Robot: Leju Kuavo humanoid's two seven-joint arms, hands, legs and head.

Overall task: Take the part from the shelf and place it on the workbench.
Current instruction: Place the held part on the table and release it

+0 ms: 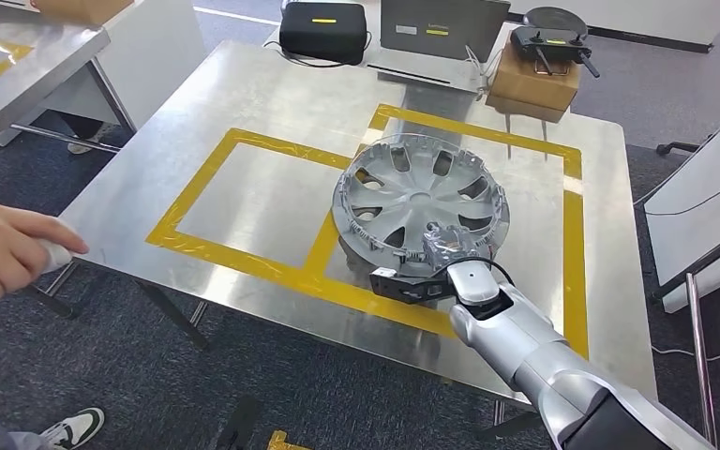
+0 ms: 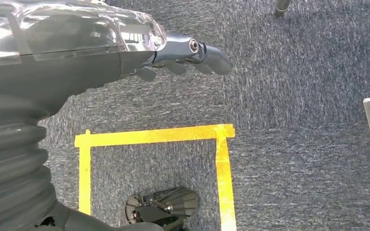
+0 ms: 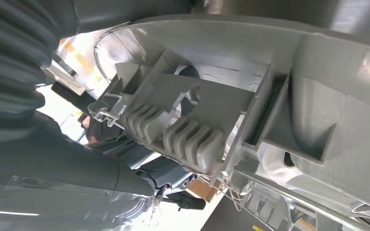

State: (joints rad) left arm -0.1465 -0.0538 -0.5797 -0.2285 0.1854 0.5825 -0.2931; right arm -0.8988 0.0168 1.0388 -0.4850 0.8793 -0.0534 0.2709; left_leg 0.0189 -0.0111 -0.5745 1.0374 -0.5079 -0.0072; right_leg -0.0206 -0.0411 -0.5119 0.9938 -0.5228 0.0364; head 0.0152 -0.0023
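The part is a silver hubcap [image 1: 419, 199] lying on the steel workbench [image 1: 244, 103], across the yellow tape line between two marked rectangles. My right hand [image 1: 448, 255] reaches in from the near side and grips the hubcap's near rim. In the right wrist view the ribbed inner side of the hubcap [image 3: 270, 96] sits very close against my right hand [image 3: 53, 159]. My left hand [image 2: 125, 53] hangs over blue carpet with its fingers [image 2: 207, 52] stretched out and nothing in them.
A person's hand [image 1: 5, 251] holds something white at the bench's left corner. Behind the bench stand a black case [image 1: 323, 30], a laptop [image 1: 442, 28] and a cardboard box [image 1: 532, 82] with a controller on top. Another steel table [image 1: 19, 66] is at the far left.
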